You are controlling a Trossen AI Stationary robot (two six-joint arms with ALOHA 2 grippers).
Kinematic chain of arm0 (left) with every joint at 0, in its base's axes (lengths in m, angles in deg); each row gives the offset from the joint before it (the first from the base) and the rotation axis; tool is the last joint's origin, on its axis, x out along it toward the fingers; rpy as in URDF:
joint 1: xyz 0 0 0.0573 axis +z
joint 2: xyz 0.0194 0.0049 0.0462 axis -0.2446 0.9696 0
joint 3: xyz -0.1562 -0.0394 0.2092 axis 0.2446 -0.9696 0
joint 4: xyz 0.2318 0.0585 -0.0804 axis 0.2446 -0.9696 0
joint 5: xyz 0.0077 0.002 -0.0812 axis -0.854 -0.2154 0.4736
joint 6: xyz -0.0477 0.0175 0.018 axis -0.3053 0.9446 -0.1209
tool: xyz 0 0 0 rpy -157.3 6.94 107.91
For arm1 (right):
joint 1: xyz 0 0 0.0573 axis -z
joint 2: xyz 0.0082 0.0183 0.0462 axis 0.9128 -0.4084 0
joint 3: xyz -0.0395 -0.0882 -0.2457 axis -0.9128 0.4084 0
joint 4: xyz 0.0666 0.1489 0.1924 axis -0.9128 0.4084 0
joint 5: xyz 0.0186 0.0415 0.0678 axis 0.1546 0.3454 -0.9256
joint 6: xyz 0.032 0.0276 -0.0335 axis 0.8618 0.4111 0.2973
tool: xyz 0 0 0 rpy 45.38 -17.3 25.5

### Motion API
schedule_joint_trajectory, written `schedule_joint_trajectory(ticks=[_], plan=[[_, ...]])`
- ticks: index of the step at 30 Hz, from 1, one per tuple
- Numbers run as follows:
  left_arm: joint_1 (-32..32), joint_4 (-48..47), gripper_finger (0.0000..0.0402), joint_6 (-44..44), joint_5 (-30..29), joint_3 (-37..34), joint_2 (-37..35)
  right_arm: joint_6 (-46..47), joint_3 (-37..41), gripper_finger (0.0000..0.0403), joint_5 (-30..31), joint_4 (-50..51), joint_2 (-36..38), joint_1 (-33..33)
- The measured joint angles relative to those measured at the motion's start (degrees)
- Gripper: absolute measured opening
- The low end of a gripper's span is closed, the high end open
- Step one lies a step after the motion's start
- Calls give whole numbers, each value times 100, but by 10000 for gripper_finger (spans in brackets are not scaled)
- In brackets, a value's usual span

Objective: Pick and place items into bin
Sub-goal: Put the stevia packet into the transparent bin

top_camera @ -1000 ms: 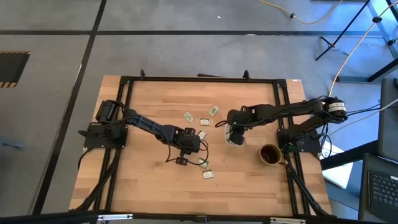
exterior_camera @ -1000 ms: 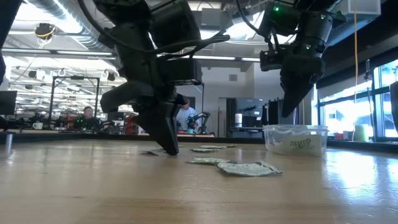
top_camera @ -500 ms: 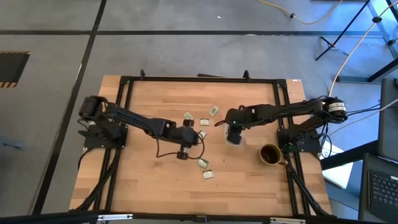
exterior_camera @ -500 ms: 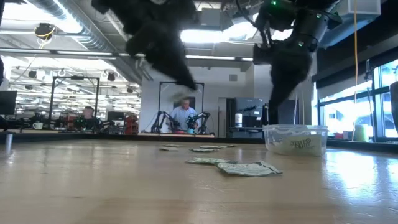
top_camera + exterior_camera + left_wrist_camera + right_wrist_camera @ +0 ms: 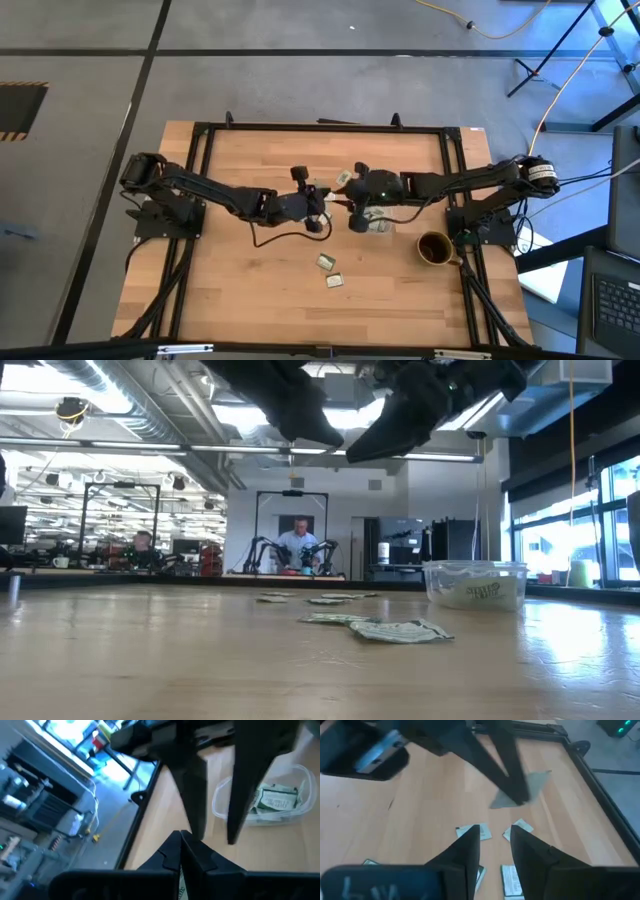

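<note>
We see the clear bin point(image 5: 475, 584) right of the table's middle, with packets inside point(image 5: 276, 800). More packets point(image 5: 327, 263) lie loose on the wood. Above, mid-table, the left gripper point(image 5: 180, 851) pinches a packet, tips nearly together. The right gripper point(image 5: 494, 840) stands parted, facing it.

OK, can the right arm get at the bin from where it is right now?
Probably yes. The right gripper hangs open in the air close by the bin, whose top is open, with nothing between them. The left gripper, shut on a packet, is on its far side from the bin.
</note>
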Motion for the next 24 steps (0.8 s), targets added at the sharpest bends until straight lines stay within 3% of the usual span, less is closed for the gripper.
schedule_joint_trajectory(ticks=[8,11,15,24], plan=[[-367,24,2,426,-132,0,0,-229,2,112,13,34,0,7],[-507,129,1,473,-576,0,0,-259,2,112,1,60,0,7],[-616,340,2,444,-1213,0,-3,376,4,112,6,-41,0,7],[-793,590,2,647,-1821,0,-4,746,4,112,-3,-634,0,7]])
